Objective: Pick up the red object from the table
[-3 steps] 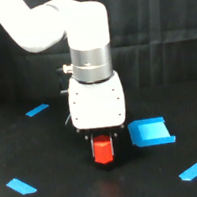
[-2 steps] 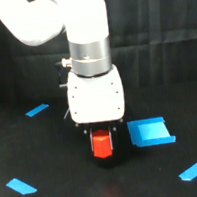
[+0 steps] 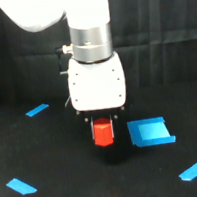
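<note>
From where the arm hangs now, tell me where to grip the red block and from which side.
The red object is already gripped by its sides, from above. It hangs as a small hexagonal prism held between the gripper's fingers, off the table, narrower than the white body above.

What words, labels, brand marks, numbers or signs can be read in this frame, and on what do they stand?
None can be read.
White gripper body: plain, only small dark screw dots.
Small red-orange hexagonal block: blank.
Blue square tray: blank.
Blue tape strips on the matte black table: unmarked.
</note>
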Tool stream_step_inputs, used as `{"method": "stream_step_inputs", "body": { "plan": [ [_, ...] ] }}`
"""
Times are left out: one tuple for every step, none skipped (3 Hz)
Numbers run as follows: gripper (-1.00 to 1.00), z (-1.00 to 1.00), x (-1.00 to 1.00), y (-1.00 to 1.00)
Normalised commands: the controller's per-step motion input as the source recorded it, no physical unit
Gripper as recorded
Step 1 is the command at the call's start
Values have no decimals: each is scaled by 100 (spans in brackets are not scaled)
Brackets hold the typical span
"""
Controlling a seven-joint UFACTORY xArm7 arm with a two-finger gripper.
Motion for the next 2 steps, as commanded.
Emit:
{"method": "stream_step_inputs", "body": {
  "plan": [
    [-93, 100, 13, -5],
    [-98, 99, 9, 6]
  ]
}}
